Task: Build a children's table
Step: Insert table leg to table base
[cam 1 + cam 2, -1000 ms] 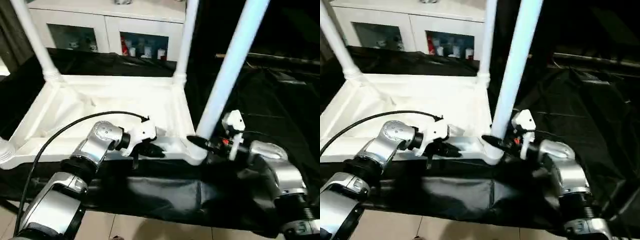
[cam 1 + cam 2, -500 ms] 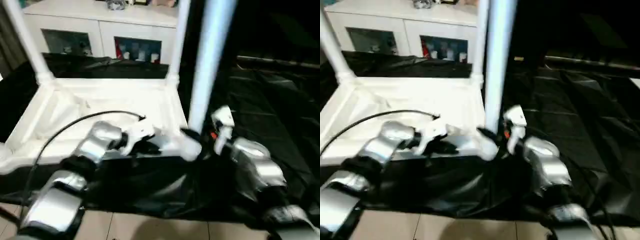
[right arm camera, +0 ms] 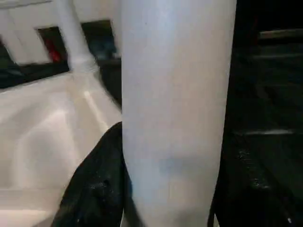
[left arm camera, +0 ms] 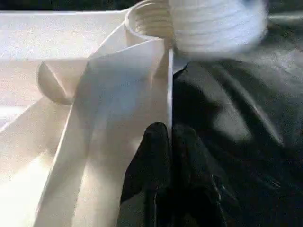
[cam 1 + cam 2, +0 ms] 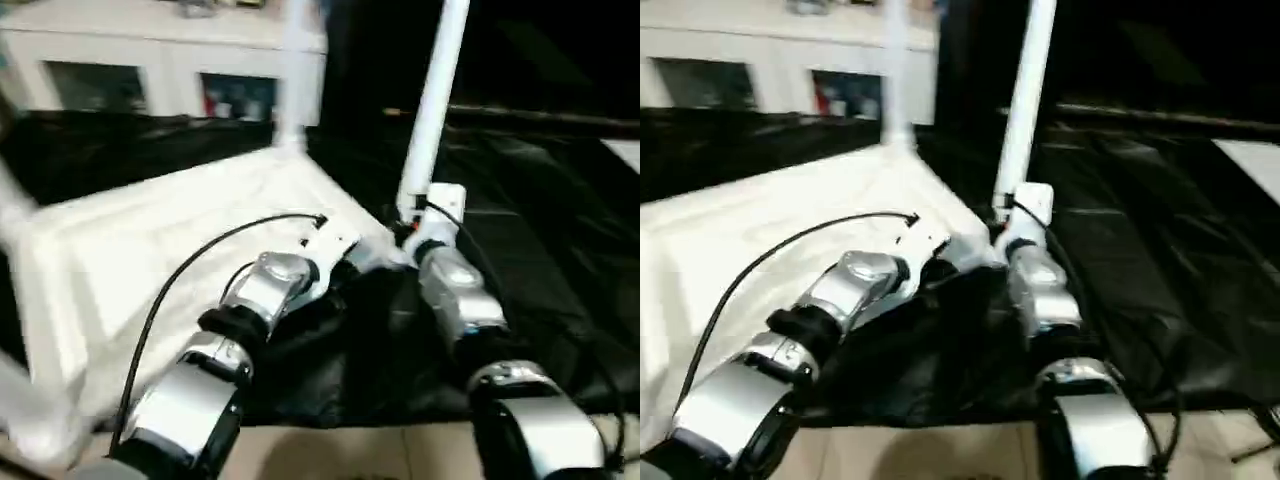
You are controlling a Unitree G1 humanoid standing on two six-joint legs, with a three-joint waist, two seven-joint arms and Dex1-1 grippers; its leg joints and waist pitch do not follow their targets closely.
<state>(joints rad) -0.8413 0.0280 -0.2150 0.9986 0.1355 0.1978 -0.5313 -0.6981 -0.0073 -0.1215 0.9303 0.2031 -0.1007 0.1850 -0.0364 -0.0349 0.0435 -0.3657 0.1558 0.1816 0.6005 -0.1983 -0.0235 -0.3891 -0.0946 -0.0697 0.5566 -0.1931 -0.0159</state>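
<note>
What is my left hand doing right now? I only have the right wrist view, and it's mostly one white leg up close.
Observer: Your left hand is shut on the thin raised rim of the tabletop, just short of a corner socket.
Operator: Which corner is that?
Observer: The near right one, seen from the head. It is the corner where the leg held by your right hand is just beside the socket, not in it.
Operator: What is the table sitting on?
Observer: The tabletop lies upside down on a black cloth that drapes over the front edge toward a pale floor.
</note>
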